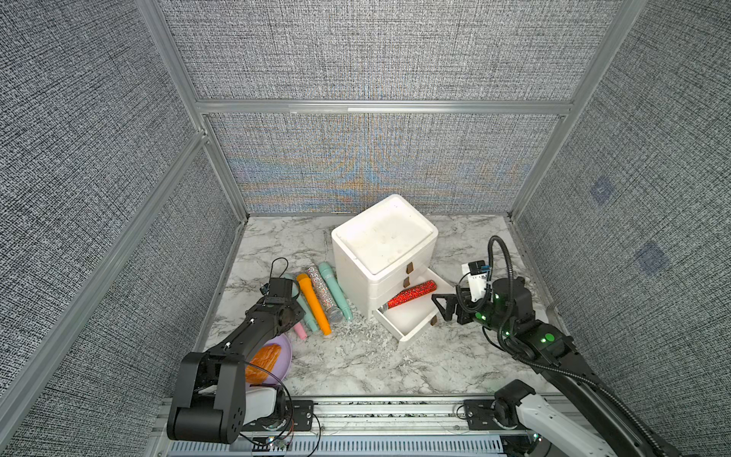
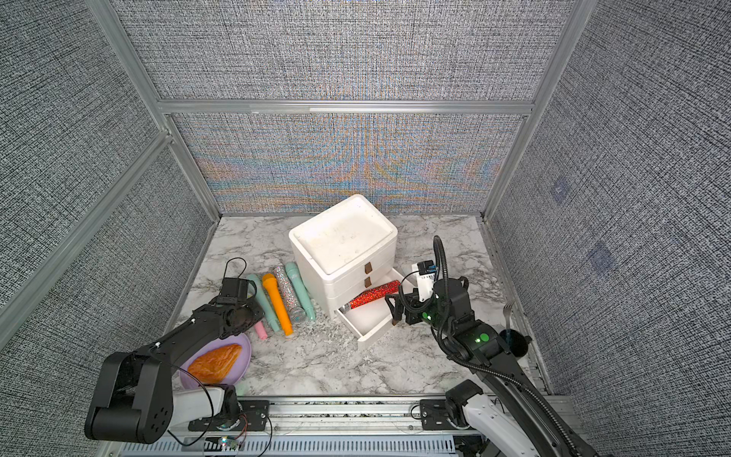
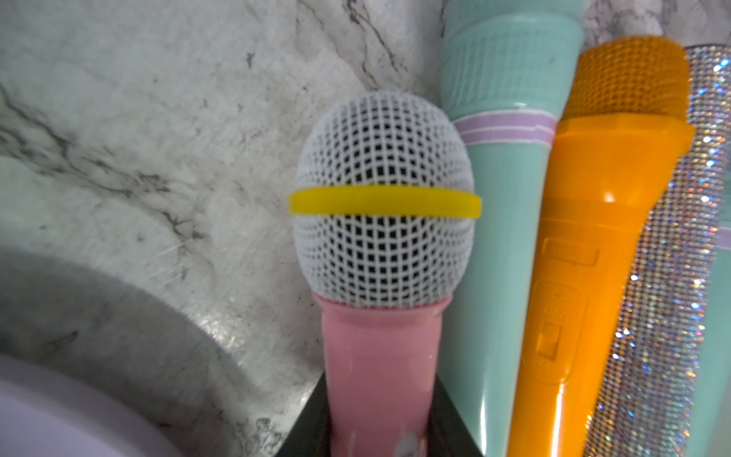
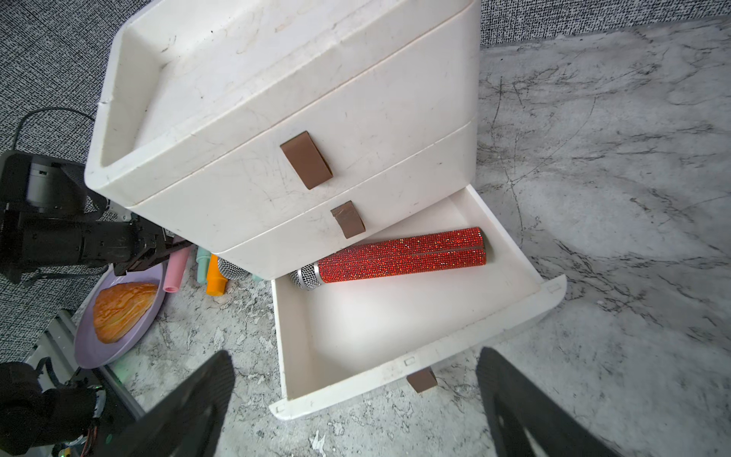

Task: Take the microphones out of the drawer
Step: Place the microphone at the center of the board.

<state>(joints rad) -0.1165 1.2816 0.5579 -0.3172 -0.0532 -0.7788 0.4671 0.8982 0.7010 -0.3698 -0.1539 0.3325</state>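
Observation:
A red glitter microphone (image 1: 411, 294) (image 4: 403, 255) lies slantwise in the pulled-out bottom drawer (image 1: 419, 330) (image 4: 395, 376) of a white three-drawer cabinet (image 1: 383, 237). Its silver head lies in view at the drawer's left side. My right gripper (image 1: 442, 306) (image 4: 354, 356) stands open just in front of the drawer's front panel, with nothing between its fingers. My left gripper (image 3: 379, 395) is opening around the handle of a pink microphone (image 3: 381, 205) (image 1: 301, 330) with a white mesh head and a yellow band, low at the left end of a row of microphones.
Teal (image 1: 334, 291), silver glitter (image 1: 322, 291), orange (image 1: 314, 308) and another teal microphone lie side by side left of the cabinet. A purple plate (image 2: 245, 356) with a pastry (image 2: 215, 362) sits at the front left. A black cup with a fork (image 2: 514, 342) stands at the right edge.

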